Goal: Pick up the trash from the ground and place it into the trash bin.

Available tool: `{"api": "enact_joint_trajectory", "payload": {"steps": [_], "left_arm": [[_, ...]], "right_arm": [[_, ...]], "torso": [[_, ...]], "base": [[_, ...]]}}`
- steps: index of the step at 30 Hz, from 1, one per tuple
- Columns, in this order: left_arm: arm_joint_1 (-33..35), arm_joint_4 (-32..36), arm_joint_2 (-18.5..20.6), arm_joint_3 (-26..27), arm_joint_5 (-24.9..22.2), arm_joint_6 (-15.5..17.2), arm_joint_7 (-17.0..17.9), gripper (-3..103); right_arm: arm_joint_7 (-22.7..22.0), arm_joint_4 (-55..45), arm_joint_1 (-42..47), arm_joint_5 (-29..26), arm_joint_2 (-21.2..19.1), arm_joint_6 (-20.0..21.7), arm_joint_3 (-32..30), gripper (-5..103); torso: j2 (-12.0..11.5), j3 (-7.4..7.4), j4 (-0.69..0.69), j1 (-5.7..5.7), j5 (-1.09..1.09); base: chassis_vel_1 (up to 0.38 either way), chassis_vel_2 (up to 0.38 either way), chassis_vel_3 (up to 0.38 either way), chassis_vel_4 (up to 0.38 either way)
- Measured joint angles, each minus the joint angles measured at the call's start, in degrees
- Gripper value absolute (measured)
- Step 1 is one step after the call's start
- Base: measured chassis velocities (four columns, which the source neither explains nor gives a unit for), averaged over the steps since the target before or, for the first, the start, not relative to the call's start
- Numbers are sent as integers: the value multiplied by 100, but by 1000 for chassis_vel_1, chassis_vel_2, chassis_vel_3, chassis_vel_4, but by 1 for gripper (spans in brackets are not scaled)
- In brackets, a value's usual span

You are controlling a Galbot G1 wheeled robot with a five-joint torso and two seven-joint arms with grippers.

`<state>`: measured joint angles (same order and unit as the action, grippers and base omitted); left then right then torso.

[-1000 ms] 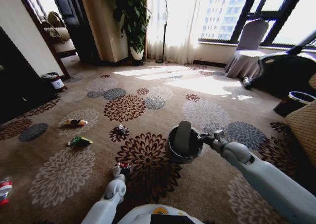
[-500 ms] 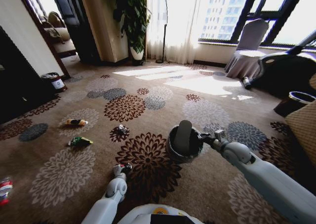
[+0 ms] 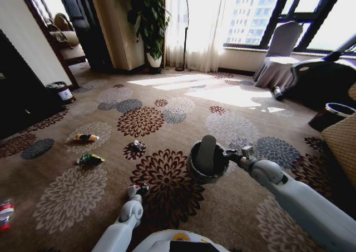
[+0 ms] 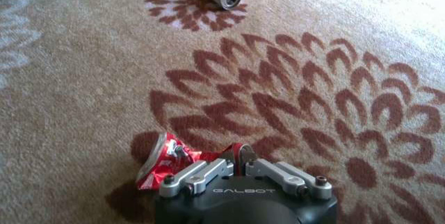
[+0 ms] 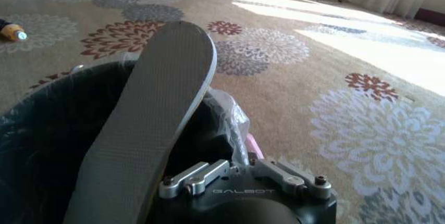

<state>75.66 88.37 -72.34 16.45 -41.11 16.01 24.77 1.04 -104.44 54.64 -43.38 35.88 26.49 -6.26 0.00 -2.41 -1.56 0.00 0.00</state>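
My left gripper (image 3: 136, 189) is low on the carpet, shut on a red crushed can (image 4: 158, 161) that sticks out beside its fingers. My right gripper (image 3: 227, 153) is shut on the rim of the trash bin (image 3: 194, 171), a small dark bin with a crinkled liner (image 5: 230, 114). A grey shoe sole (image 5: 153, 120) stands up inside the bin. More trash lies to the left: a small silver scrap (image 3: 136, 146), a green packet (image 3: 90, 159), a yellow-orange bottle (image 3: 86, 137) and a clear bottle with a red cap (image 3: 5, 213).
A second small bin (image 3: 60, 90) stands by the dark wall at the far left. A larger black bin with a shiny rim (image 3: 339, 109) is at the right beside a sofa arm (image 3: 342, 146). A plant, curtains and a covered chair (image 3: 278, 54) line the far side.
The left gripper has shifted slightly over the red can, so less of the red shows in the head view. The right arm and the bin have not moved.
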Motion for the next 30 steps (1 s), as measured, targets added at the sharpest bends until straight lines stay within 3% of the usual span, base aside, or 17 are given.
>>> {"api": "enact_joint_trajectory", "payload": {"steps": [30], "left_arm": [[3, 5, 1, 1, 1, 3, 0, 4]], "right_arm": [[0, -2, -1, 0, 0, 1, 1, 1]], "torso": [[0, 0, 0, 0, 0]], "base": [[0, 0, 0, 0]]}}
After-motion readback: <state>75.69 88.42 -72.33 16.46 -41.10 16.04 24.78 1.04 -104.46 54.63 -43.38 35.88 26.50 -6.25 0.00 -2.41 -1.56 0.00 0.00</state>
